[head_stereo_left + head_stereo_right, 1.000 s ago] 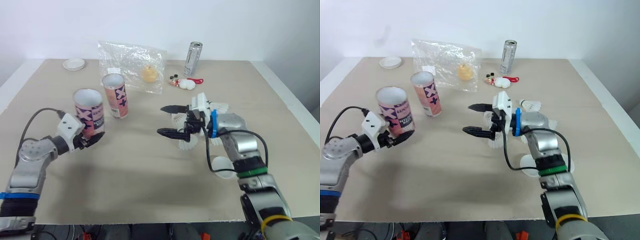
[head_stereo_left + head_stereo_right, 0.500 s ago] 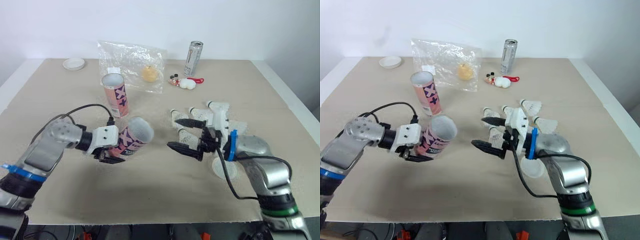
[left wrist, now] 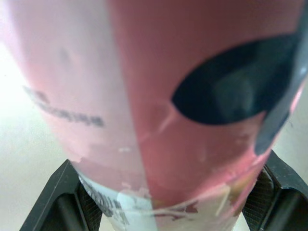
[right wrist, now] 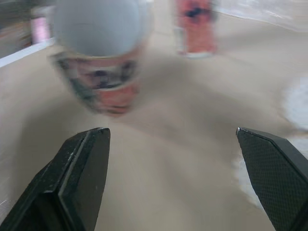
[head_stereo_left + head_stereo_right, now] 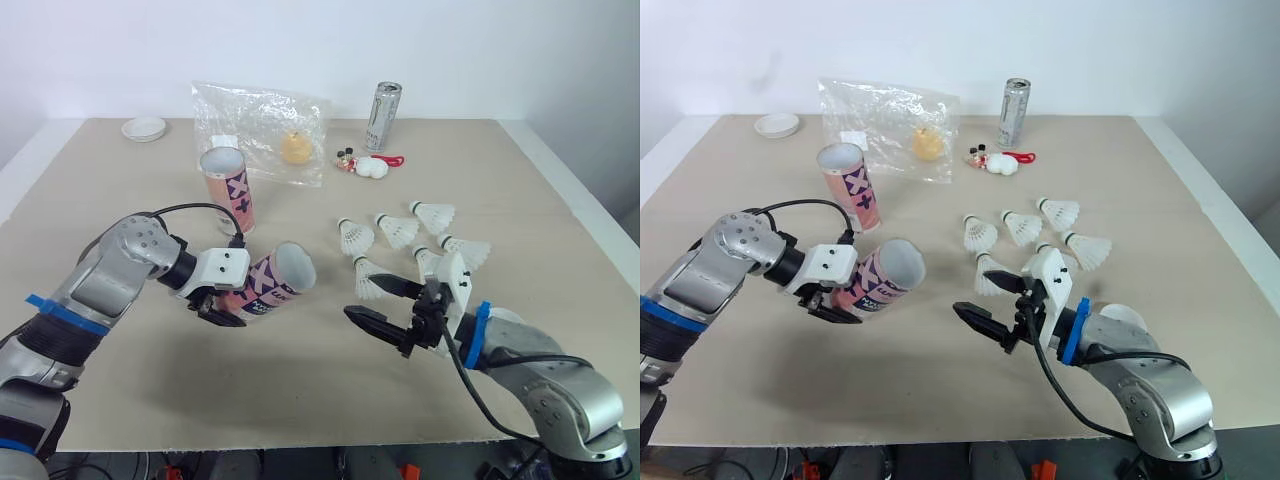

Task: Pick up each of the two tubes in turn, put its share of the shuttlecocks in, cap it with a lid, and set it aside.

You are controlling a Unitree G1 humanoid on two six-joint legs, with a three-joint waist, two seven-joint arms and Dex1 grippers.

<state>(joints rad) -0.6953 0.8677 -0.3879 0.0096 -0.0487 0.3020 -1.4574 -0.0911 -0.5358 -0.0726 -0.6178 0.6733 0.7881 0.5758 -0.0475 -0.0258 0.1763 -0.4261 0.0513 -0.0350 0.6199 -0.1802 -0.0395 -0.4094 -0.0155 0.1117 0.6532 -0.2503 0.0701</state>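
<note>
One tube [image 5: 276, 283] tilted, gripped in left hand [image 5: 220, 304].

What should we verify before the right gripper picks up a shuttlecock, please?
1. Left gripper hold on the tube: ok, fingers clamp both sides of its base.
2. Tube mouth: ok, tilted with its open end towards the right gripper.
3. Right gripper: ok, open and empty.
4. Shuttlecocks: ok, six lie loose on the table, the nearest shuttlecock close by the right gripper.
5. Inside of tube free: cannot tell.
</note>
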